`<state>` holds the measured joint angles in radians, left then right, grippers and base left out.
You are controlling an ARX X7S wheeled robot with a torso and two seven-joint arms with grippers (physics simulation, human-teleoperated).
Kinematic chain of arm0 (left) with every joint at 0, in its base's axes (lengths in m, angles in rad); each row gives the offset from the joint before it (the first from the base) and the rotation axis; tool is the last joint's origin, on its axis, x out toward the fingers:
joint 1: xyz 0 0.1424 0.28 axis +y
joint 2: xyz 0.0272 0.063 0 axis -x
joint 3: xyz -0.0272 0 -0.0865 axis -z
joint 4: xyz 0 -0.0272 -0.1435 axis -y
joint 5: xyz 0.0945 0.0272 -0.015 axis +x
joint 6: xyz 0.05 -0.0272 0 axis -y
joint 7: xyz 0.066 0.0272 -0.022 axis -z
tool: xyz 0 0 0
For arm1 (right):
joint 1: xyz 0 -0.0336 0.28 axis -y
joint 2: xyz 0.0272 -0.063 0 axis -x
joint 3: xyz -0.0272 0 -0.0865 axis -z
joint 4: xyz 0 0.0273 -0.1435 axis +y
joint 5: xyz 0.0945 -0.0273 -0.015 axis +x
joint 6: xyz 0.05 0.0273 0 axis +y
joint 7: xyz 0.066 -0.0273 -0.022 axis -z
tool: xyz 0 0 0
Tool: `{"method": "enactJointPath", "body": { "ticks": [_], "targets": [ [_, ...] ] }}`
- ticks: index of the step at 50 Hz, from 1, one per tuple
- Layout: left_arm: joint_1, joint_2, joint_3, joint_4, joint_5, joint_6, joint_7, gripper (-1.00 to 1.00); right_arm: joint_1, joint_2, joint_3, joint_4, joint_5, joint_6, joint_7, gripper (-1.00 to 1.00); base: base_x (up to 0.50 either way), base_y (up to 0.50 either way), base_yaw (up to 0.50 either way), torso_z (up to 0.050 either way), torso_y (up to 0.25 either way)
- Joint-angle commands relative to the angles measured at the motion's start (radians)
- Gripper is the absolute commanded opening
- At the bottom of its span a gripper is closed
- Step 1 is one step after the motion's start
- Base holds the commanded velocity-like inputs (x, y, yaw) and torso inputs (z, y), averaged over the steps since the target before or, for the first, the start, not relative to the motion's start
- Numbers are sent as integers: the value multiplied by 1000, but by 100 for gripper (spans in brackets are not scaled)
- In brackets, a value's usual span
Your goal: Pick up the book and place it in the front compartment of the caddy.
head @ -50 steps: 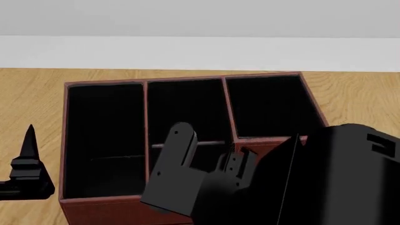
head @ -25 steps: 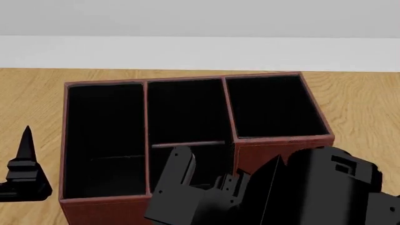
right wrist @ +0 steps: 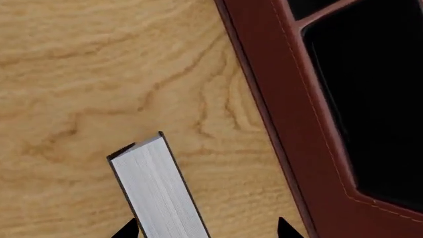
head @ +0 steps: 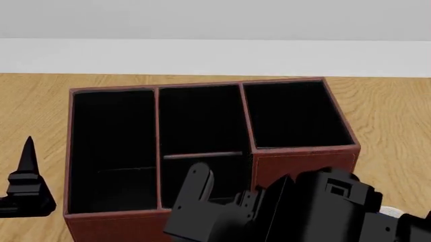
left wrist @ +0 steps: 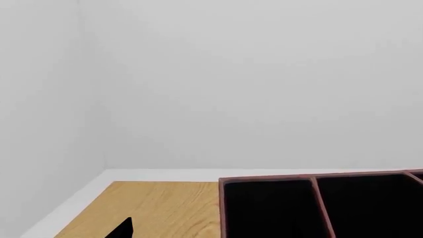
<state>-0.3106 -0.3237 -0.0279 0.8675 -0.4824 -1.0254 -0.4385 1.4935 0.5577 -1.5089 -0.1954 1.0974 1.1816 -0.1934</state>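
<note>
The book (right wrist: 158,191) stands on its edge on the wooden table, its light page edge towards the right wrist camera, just outside the caddy's reddish-brown outer wall (right wrist: 297,124). My right gripper (right wrist: 206,229) is open around the book. One fingertip (right wrist: 129,229) is close beside the book and the other is well apart from it, near the caddy wall. In the head view my right arm (head: 303,212) hides the book in front of the caddy (head: 202,85). My left gripper (head: 27,186) hangs empty left of the caddy, and one fingertip (left wrist: 122,229) shows.
The caddy has three back bays and a divider across the middle one (head: 202,155). Wooden table (head: 390,116) lies all around it, with a white wall behind. The caddy corner (left wrist: 221,181) is beside my left gripper.
My right arm has dropped lower and nearer in the head view, uncovering the caddy's right front wall. The left gripper has barely moved.
</note>
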Motion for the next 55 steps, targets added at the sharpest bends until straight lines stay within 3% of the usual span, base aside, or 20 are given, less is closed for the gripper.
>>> {"method": "enactJointPath", "body": {
  "ticks": [1, 12, 13, 24, 32, 34, 43, 55],
  "targets": [
    [2, 9, -7, -38, 26, 60, 34, 100, -27, -47, -16, 56, -66, -38, -55, 100, 0, 0, 0, 0, 0],
    [-8, 7, -13, -37, 15, 55, 31, 100, -55, -57, -26, 71, -61, -43, -57, 100, 0, 0, 0, 0, 0],
    [-8, 7, -13, -37, 14, 55, 30, 100, -57, -58, -24, 71, -58, -41, -55, -100, 0, 0, 0, 0, 0],
    [-11, 6, -15, -34, 5, 51, 24, 100, -17, -39, 25, -21, 18, 19, 6, -100, 0, 0, 0, 0, 0],
    [1, 6, -26, -21, -6, 51, 20, 100, 17, -6, 128, -140, 188, 112, 162, -100, 0, 0, 0, 0, 0],
    [8, 3, -29, -18, -8, 56, 22, 100, 56, 15, 190, -186, 296, 148, 265, -100, 0, 0, 0, 0, 0],
    [13, -1, -29, -17, -12, 63, 21, 100, 117, 36, 240, -219, 443, 192, 380, -100, 0, 0, 0, 0, 0],
    [10, -3, -25, -20, -17, 66, 16, 100, 232, 28, 251, -229, 522, 249, 399, -100, 0, 0, 0, 0, 0]
  ]
}}
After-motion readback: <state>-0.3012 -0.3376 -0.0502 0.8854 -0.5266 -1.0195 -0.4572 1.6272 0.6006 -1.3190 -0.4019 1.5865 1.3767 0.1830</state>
